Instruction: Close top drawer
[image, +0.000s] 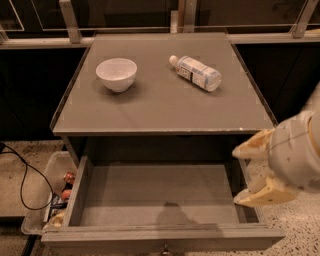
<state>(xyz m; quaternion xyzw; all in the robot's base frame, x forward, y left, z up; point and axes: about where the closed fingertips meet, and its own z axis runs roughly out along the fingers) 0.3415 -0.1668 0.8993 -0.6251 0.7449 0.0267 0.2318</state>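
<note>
1. The top drawer (150, 234) is found pulled well out at 6 o'clock, below the cabinet top (165, 107), with its inside bare.
2. The gripper (248, 173) is located at 4 o'clock, over the drawer's right wall. Its fingers are spread wide and nothing is held between them (contact with the wall cannot be determined).
3. A white bowl (116, 74) is noted upright at 11 o'clock on the top. A plastic bottle (195, 72) lies on its side at 1 o'clock, well apart.
4. A bin (47, 180) of small items is recorded at 8 o'clock, just beside the drawer.
</note>
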